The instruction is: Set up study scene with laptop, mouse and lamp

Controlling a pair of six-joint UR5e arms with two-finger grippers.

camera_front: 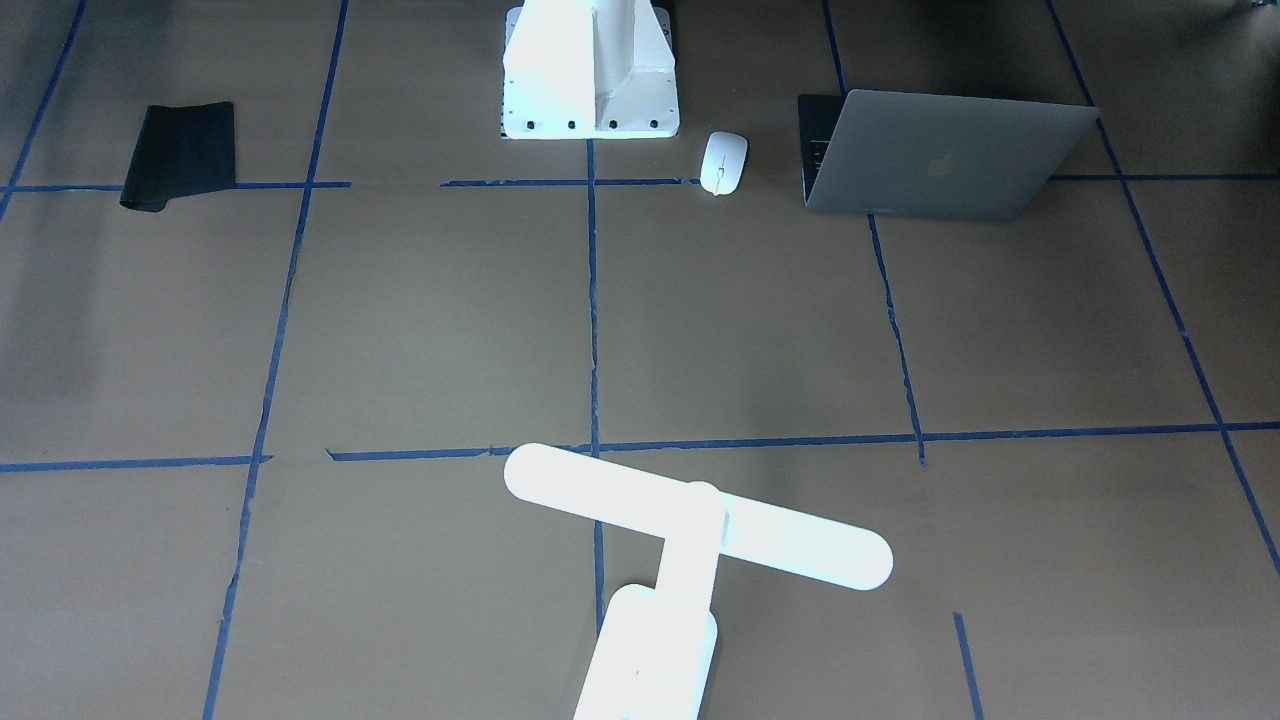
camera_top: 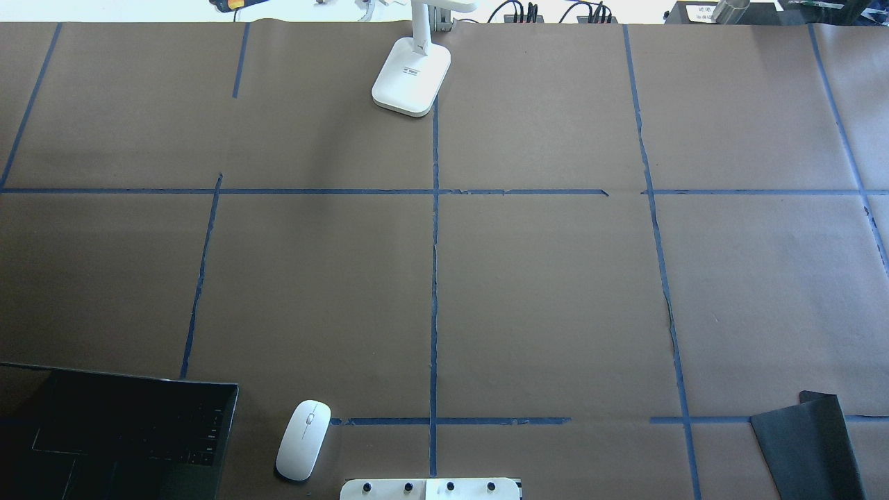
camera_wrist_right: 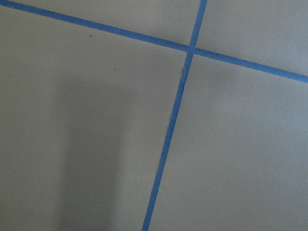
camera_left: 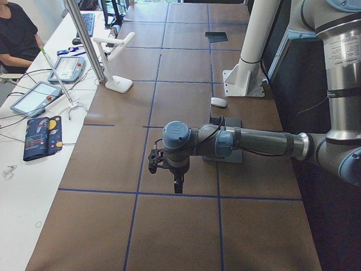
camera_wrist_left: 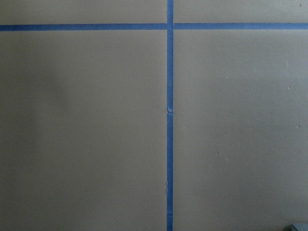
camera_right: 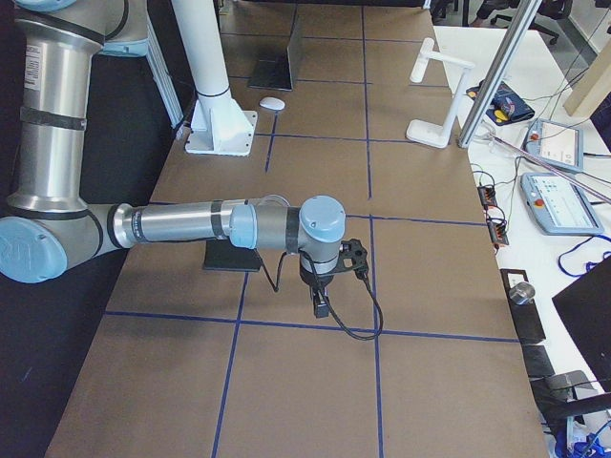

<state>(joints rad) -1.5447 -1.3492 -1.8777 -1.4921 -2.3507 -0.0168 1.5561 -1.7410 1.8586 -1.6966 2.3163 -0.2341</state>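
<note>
Right now the laptop sits half-open just behind the left gripper, toward the robot's base; pinched by its thin lid, I'd expect the hinge to swing. The lamp stands well across from both grippers and looks top-heavy, so it could tip. A black mat lies beneath the forearm behind the right gripper. The smooth mouse sits near the pedestal, which crowds an approach (whether either gripper is released or clenched I cannot tell)

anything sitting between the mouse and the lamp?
No. In the overhead view, only bare brown table paper and a blue tape line lie between the mouse and the lamp.
</note>
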